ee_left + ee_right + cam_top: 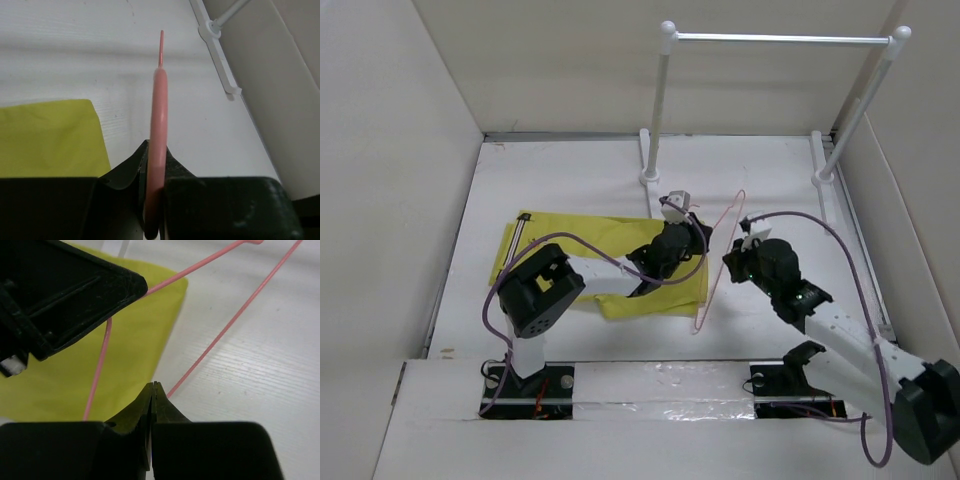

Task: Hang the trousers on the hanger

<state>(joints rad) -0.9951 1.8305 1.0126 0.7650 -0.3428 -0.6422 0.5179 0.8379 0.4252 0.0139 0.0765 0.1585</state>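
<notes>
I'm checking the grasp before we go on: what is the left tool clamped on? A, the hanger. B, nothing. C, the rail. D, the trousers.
A: in the left wrist view the left tool is shut on the pink hanger, which rises edge-on from between its fingers.

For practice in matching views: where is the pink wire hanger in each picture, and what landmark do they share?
Top external: hanger just right of centre, standing on edge.
Left wrist: centre, seen edge-on, clamped in the left gripper.
Right wrist: thin wires slanting down from the upper right.
Shared landmark: the yellow trousers.
</notes>
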